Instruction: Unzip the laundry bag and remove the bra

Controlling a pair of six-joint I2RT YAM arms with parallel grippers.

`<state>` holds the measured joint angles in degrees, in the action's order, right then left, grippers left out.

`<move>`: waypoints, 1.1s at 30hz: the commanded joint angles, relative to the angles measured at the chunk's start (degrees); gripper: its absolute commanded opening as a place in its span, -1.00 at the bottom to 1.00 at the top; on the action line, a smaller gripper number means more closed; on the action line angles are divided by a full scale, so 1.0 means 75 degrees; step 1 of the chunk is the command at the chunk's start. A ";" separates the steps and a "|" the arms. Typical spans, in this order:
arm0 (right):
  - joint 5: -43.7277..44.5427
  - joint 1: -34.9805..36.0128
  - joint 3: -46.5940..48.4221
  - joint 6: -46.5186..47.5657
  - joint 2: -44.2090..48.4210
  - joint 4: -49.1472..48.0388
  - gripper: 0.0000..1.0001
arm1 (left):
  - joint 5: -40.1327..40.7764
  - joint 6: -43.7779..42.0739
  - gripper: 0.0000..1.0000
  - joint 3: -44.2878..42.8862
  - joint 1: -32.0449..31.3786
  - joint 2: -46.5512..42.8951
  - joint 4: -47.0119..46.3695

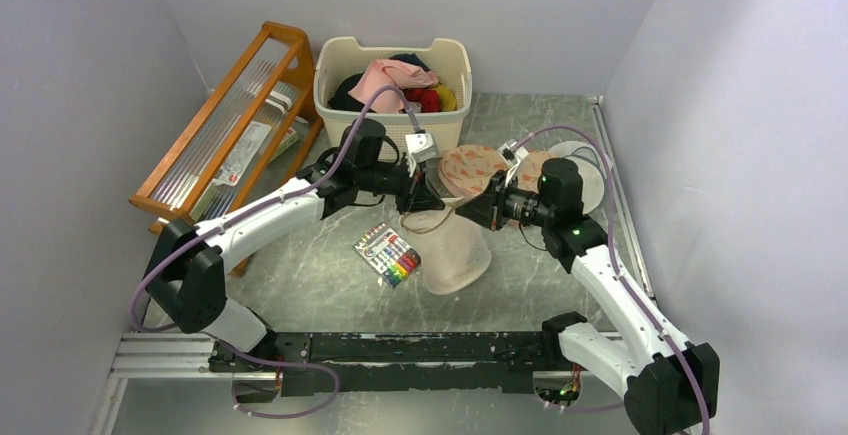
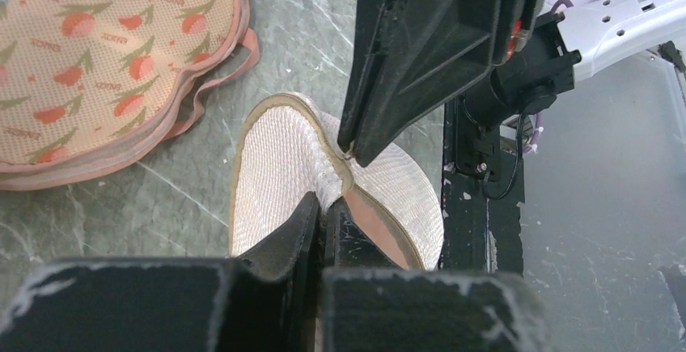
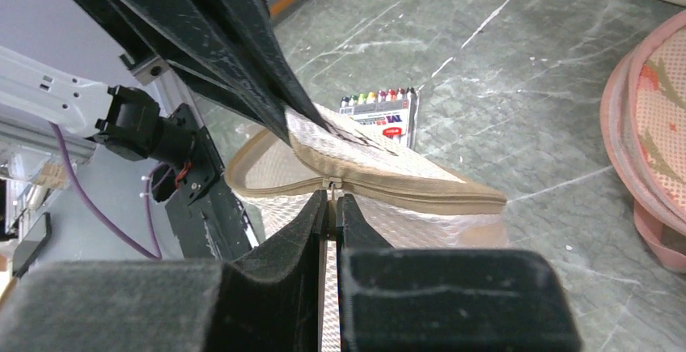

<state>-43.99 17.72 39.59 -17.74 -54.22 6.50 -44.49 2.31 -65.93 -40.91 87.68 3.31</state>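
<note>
Both arms are on the laundry bag, which hangs between them over the middle of the counter. The left pincer is clamped tight on the bag's rim, and the right pincer is pinched closed at the zip pull. The zip looks closed on one side of the pull and gapes on the other. I'd say the unzipping is only partly done, and no bra is out yet.

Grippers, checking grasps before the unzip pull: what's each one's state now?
Left gripper: shut on the laundry bag.
Right gripper: shut on the laundry bag at its zip.
</note>
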 commanded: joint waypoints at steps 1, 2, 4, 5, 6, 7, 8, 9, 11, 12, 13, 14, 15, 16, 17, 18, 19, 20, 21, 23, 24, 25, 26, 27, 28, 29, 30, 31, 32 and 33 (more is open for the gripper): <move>0.0431 0.0021 0.0260 0.0165 0.0126 0.0270 -1.00 | 0.0010 -0.0229 -0.86 -0.0025 0.0040 -0.0553 -0.0157; 0.0586 0.0017 0.0263 0.0130 0.0181 0.0259 -1.00 | 0.0013 -0.0267 -0.86 0.0003 0.0040 -0.0614 -0.0169; 0.1037 0.0019 0.0248 0.0023 0.0295 0.0247 -1.00 | 0.0035 -0.0301 -0.86 0.0061 0.0041 -0.0743 -0.0218; 0.1284 0.0007 0.0225 -0.0034 0.0340 0.0236 -1.00 | 0.0043 -0.0315 -0.86 0.0087 0.0043 -0.0799 -0.0238; 0.1531 -0.0008 0.0202 -0.0106 0.0375 0.0241 -1.00 | 0.0048 -0.0335 -0.86 0.0111 0.0045 -0.0856 -0.0264; 0.1778 -0.0032 0.0195 -0.0169 0.0379 0.0269 -1.00 | 0.0058 -0.0356 -0.87 0.0136 0.0042 -0.0906 -0.0277; 0.2076 -0.0059 0.0194 -0.0231 0.0355 0.0314 -1.00 | 0.0069 -0.0365 -0.87 0.0158 0.0046 -0.0954 -0.0295; 0.2226 -0.0108 0.0204 -0.0265 0.0315 0.0372 -1.00 | 0.0088 -0.0376 -0.86 0.0181 0.0041 -0.0997 -0.0309; 0.2444 -0.0246 0.0231 -0.0328 0.0179 0.0446 -1.00 | 0.0128 -0.0400 -0.86 0.0226 0.0040 -0.1103 -0.0354; 0.2552 -0.0334 0.0239 -0.0410 0.0116 0.0494 -1.00 | 0.0157 -0.0401 -0.86 0.0244 0.0040 -0.1153 -0.0385; 0.2612 -0.0486 0.0239 -0.0484 0.0066 0.0503 -1.00 | 0.0197 -0.0401 -0.86 0.0258 0.0043 -0.1179 -0.0383; 0.2628 -0.0651 0.0230 -0.0593 0.0026 0.0498 -1.00 | 0.0254 -0.0426 -0.86 0.0270 0.0042 -0.1199 -0.0376; 0.2585 -0.0824 0.0193 -0.0710 -0.0010 0.0462 -1.00 | 0.0311 -0.0434 -0.86 0.0277 0.0043 -0.1221 -0.0372; 0.2474 -0.1034 0.0136 -0.0858 -0.0026 0.0396 -1.00 | 0.0379 -0.0436 -0.86 0.0282 0.0040 -0.1241 -0.0371; 0.2277 -0.1254 0.0103 -0.1010 -0.0030 0.0287 -1.00 | 0.0445 -0.0436 -0.86 0.0283 0.0040 -0.1238 -0.0357; 0.2062 -0.1482 -0.0015 -0.1160 -0.0030 0.0162 -1.00 | 0.0503 -0.0445 -0.86 0.0274 0.0040 -0.1237 -0.0337; 0.1788 -0.1716 -0.0109 -0.1325 -0.0021 -0.0028 -1.00 | 0.0556 -0.0459 -0.86 0.0263 0.0044 -0.1237 -0.0304; 0.1526 -0.1903 -0.0200 -0.1487 -0.0014 -0.0227 -1.00 | 0.0603 -0.0470 -0.86 0.0250 0.0041 -0.1237 -0.0292; 0.1297 -0.2073 -0.0305 -0.1657 -0.0015 -0.0399 -1.00 | 0.0656 -0.0463 -0.86 0.0238 0.0042 -0.1237 -0.0269; 0.0737 -0.2275 -0.0465 -0.1871 -0.0014 -0.0816 -1.00 | 0.0747 -0.0477 -0.86 0.0226 0.0040 -0.1238 -0.0240; 0.0431 -0.2300 -0.0523 -0.1928 -0.0006 -0.1055 -1.00 | 0.0796 -0.0480 -0.85 0.0225 0.0041 -0.1227 -0.0227; 0.0082 -0.2303 -0.0576 -0.1961 0.0011 -0.1326 -1.00 | 0.0832 -0.0499 -0.81 0.0208 0.0040 -0.1217 -0.0191; -0.0281 -0.2303 -0.0631 -0.2030 0.0028 -0.1678 -1.00 | 0.0892 -0.0516 -0.75 0.0202 0.0041 -0.1195 -0.0152; -0.0722 -0.2303 -0.0658 -0.2094 0.0025 -0.1907 -1.00 | 0.0922 -0.0517 -0.69 0.0166 0.0040 -0.1168 -0.0120; -0.0973 -0.2293 -0.0676 -0.2134 0.0051 -0.2063 -1.00 | 0.0927 -0.0518 -0.61 0.0142 0.0043 -0.1144 -0.0080; -0.1155 -0.2285 -0.0674 -0.2172 0.0093 -0.2162 -1.00 | 0.0903 -0.0510 -0.54 0.0116 0.0040 -0.1110 -0.0055; -0.1294 -0.2264 -0.0690 -0.2225 0.0117 -0.2233 -1.00 | 0.0880 -0.0484 -0.47 0.0108 0.0041 -0.1074 -0.0049; -0.1386 -0.2243 -0.0687 -0.2218 0.0161 -0.2248 -1.00 | 0.0856 -0.0473 -0.41 0.0107 0.0043 -0.1047 -0.0053; -0.1428 -0.2199 -0.0690 -0.2208 0.0183 -0.2233 -1.00 | 0.0822 -0.0472 -0.33 0.0107 0.0042 -0.1010 -0.0055; -0.1435 -0.2128 -0.0682 -0.2175 0.0231 -0.2194 -1.00 | 0.0805 -0.0461 -0.27 0.0107 0.0049 -0.0988 -0.0065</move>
<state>-50.52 1.45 34.61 -33.21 -54.08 -5.34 -37.93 -1.10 -63.90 -40.97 80.88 2.90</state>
